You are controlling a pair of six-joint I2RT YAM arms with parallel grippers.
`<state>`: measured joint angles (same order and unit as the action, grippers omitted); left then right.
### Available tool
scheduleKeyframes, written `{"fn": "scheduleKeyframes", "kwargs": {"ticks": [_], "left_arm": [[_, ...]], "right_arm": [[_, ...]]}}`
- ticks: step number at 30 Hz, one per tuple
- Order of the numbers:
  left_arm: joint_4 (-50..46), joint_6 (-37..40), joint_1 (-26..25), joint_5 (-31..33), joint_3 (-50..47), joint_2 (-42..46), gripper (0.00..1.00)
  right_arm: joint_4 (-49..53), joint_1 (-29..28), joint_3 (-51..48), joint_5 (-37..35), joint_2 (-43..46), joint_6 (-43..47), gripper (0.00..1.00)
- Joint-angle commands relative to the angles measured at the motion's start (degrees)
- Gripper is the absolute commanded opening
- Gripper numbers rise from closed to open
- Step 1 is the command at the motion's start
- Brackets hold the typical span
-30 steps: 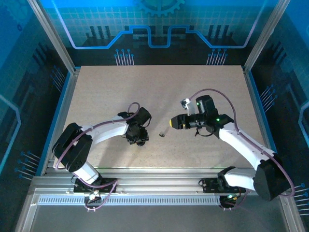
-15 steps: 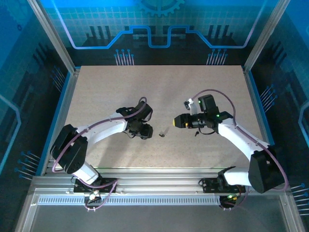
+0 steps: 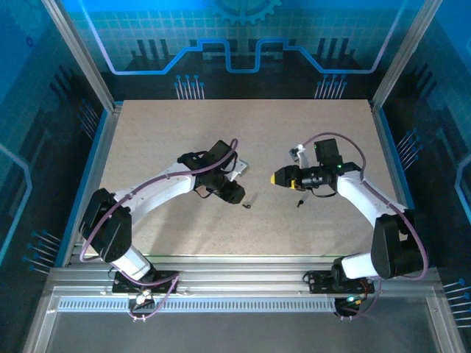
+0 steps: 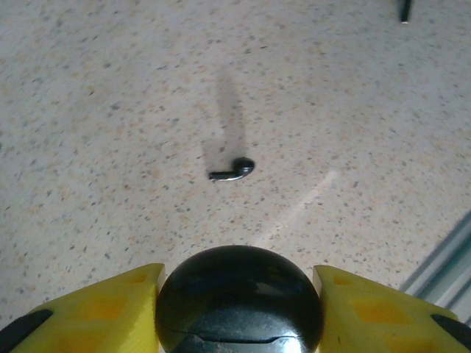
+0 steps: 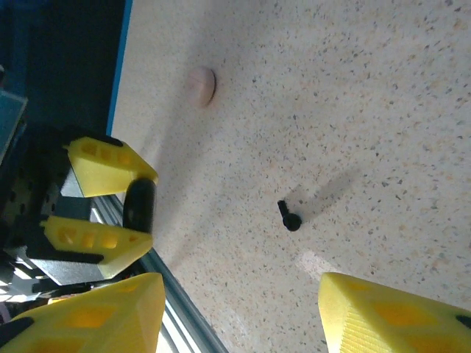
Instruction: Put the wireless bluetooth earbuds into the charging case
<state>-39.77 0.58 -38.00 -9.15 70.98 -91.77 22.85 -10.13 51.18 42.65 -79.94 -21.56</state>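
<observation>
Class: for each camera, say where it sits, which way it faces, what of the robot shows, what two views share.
Top external: above, behind the bases, looking down on the table; both arms show.
Left wrist: on its arm, facing the table; left hand shut on black case.
Right wrist: on its arm, facing the table; open right hand.
Shared: both wrist views show one black earbud.
</observation>
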Motion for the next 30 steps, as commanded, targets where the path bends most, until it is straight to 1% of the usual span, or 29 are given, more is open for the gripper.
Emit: {"fn": "scheduleKeyframes", "kwargs": {"ticks": [1, 6, 11, 16, 21, 24, 30], "left_arm": [[-1.65, 9.88, -0.32, -5.19, 3.38, 1.41, 0.35], [-5.53, 16.68, -0.72, -5.46, 8.52, -0.34, 0.35], [-5.88, 23.26, -2.53, -4.16, 8.94, 0.2, 0.34], [-3.31, 28.66, -4.47, -3.72, 7.44, 1.4, 0.32], [4.33, 34.47, -5.93, -5.97, 3.62, 3.47, 0.3], [6.86, 36.83, -6.68, -6.56, 3.19, 3.52, 0.3], [7.86, 40.82, -9.14, -3.86, 2.92, 3.52, 0.3]], "right_arm": [[4.2, 2.07, 1.82, 5.39, -0.17, 1.96, 0.58], [4.99, 2.95, 2.55, 8.5, -0.73, 1.62, 0.58], [5.19, 3.19, 3.14, 9.96, -1.14, 0.81, 0.58], [5.44, 3.34, 3.22, 11.27, -1.62, 0.75, 0.57], [5.67, 4.15, 1.92, 13.59, -0.32, 1.21, 0.57], [4.93, 4.33, 2.04, 16.04, 0.35, 0.78, 0.57], [5.27, 4.44, 2.44, 20.34, 1.89, 0.84, 0.57]]}}
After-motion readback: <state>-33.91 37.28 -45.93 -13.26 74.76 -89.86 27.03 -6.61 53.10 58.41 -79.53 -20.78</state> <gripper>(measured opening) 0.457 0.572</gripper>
